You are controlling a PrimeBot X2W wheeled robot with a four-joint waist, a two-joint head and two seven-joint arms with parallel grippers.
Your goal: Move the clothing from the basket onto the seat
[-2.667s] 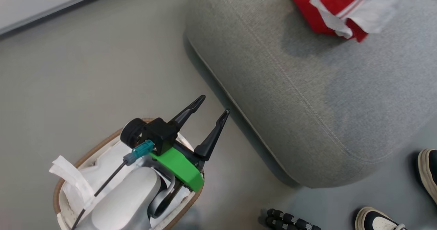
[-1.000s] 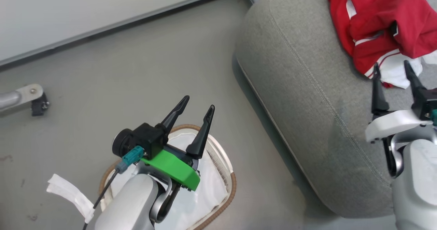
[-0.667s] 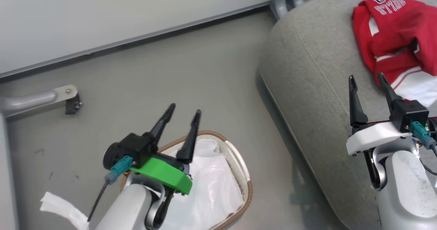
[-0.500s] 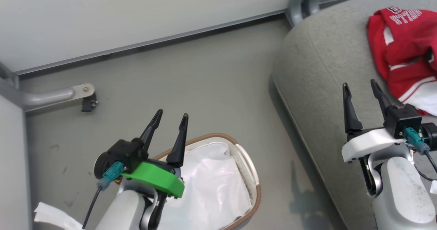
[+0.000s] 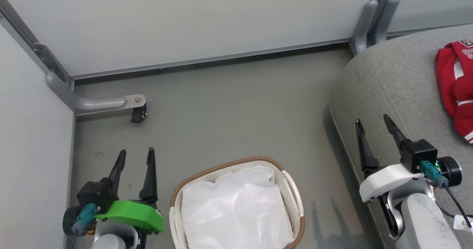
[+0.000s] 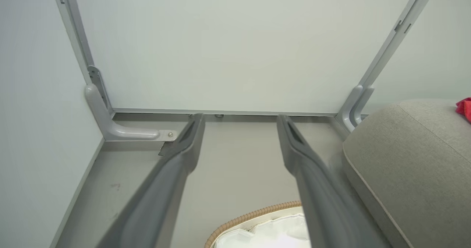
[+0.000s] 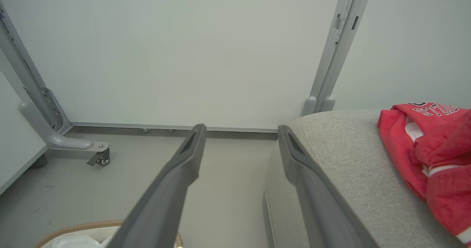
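Note:
The red clothing [image 5: 456,94] with white trim lies on the grey seat [image 5: 391,86] at the right edge of the head view. It shows as well in the right wrist view, where the clothing [image 7: 434,148] rests on the seat [image 7: 342,159]. The white basket [image 5: 295,190] with its brown rim stands on the floor at bottom centre, holding just its white liner [image 5: 236,212]. My left gripper [image 5: 135,157] hangs open and empty left of the basket. My right gripper [image 5: 371,124] is open and empty above the seat's near edge, left of the clothing.
A pale partition wall [image 5: 203,20] runs along the back, with a grey post [image 5: 373,16] by the seat. At the left, a grey foot with a small castor [image 5: 138,114] juts out from a second panel. Bare grey floor [image 5: 229,108] lies between basket and wall.
The head camera has swung, sliding seat and clothing toward the right edge. My left gripper has moved from over the basket to its left side. It stays open, and my right gripper has opened.

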